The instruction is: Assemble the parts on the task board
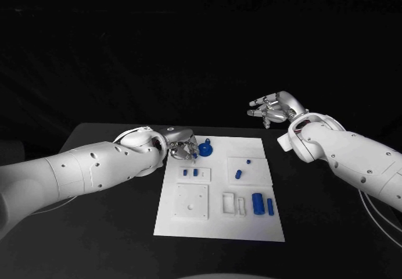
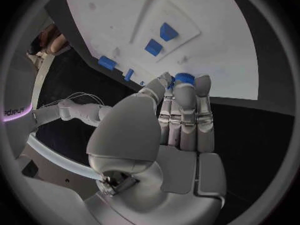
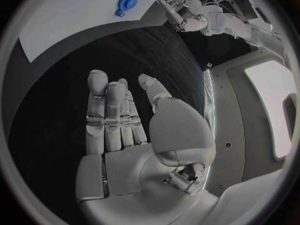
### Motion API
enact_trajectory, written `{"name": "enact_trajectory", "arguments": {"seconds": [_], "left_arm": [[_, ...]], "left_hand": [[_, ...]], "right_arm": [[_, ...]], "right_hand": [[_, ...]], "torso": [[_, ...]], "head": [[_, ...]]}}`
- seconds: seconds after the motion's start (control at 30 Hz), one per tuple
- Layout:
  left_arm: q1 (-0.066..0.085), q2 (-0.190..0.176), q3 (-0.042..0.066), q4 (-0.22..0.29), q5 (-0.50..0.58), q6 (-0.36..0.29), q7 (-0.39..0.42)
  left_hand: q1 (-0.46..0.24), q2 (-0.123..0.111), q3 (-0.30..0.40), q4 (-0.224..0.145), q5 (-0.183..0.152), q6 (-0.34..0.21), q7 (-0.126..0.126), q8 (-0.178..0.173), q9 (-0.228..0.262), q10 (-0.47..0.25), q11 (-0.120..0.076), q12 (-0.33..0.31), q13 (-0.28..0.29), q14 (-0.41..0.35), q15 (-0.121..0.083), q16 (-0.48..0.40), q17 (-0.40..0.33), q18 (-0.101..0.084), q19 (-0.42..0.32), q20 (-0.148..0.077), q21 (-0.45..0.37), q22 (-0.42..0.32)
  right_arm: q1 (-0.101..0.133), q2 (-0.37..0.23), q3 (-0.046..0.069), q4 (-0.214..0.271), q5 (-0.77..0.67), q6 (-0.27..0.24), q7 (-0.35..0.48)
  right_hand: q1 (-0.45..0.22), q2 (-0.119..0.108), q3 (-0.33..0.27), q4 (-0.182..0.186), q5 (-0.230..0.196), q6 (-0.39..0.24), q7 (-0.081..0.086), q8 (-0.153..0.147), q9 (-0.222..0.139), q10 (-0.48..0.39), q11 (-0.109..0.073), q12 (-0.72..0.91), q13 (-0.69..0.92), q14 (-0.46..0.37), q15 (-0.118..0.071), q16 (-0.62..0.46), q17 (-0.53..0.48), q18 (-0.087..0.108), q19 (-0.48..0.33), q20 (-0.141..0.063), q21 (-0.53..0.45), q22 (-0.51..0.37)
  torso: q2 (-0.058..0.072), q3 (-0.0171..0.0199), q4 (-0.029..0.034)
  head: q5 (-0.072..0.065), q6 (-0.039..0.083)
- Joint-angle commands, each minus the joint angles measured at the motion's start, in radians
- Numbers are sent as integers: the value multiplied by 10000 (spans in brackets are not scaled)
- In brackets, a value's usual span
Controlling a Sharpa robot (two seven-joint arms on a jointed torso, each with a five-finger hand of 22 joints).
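Note:
The white task board (image 1: 219, 224) lies mid-table. My left hand (image 1: 178, 144) hovers over its far left corner, fingertips pinching a small blue part (image 2: 184, 78). Just beside it a round blue knob (image 1: 205, 151) stands on the board; it also shows in the right wrist view (image 3: 127, 1), near the left hand (image 3: 182, 12). Small blue pegs (image 1: 189, 172) sit on a raised white block, another blue piece (image 1: 239, 173) lies on the right block, and two blue cylinders (image 1: 262, 204) lie lower right. My right hand (image 1: 275, 108) is raised beyond the board's far right corner, fingers spread, holding nothing.
A raised white square plate (image 1: 191, 201) and a white slotted holder (image 1: 233, 203) sit on the board's near half. Black table (image 1: 100, 232) surrounds the board on all sides. In the left wrist view, blue pieces (image 2: 160, 38) lie on the board (image 2: 219, 60).

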Motion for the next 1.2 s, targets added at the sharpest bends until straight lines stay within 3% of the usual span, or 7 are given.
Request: {"name": "enact_trajectory", "arguments": {"seconds": [0.03, 0.43, 0.63, 1.2], "left_arm": [[5, -33, -3, 16, 104, 167, -73], [-37, 54, -87, -288, 23, 341, -98], [-92, 95, -117, -392, 9, 463, -113], [-159, 211, -145, -521, 12, 578, -159]], "left_hand": [[16, 14, 1, -73, 9, 18, 29, 71, 8, -2, 30, -38, 9, 37, -27, -39, -11, 127, -55, -10, 22, 203], [48, 9, -4, -66, -1, 3, 34, 70, 6, -5, 32, -38, 9, 39, -25, -55, -14, 122, -73, -11, 37, 203], [53, 11, -6, -62, -3, 2, 36, 71, 7, -8, 34, -38, 9, 27, -24, -62, -15, 123, -81, -10, 41, 204], [33, 12, -38, -37, -32, 30, 24, 72, 9, 19, 24, -38, 9, 23, -30, -70, -15, 112, -96, -13, 50, 199]], "right_arm": [[2, -1, 3, 8, 4, 189, 30], [2, 35, 3, 4, 1, 226, 27], [2, 52, 3, 7, 1, 241, 28], [2, 62, 3, 22, 1, 247, 29]], "right_hand": [[-79, 9, 53, 4, 46, 2, 85, -32, -13, 33, 25, -55, -17, -71, 7, 27, -13, 177, 293, 36, -16, 8], [-77, 15, 68, -2, 46, 1, 85, -31, -13, 47, 20, -42, -16, -72, 5, 39, -18, 181, 300, 36, -36, 20], [-82, 14, 74, -6, 48, 3, 86, -32, -14, 36, 24, -47, -20, -72, 5, 43, -23, 181, 306, 35, -36, 28], [-83, 18, 85, -11, 47, -1, 86, -31, -13, 30, 25, -48, -24, -60, 1, 57, -27, 185, 324, 31, -2, 40]], "torso": [[8, 2, -11], [8, 10, -43], [10, 8, -38], [9, 12, -37]], "head": [[34, -8], [80, -16], [13, -42], [10, -62]]}}
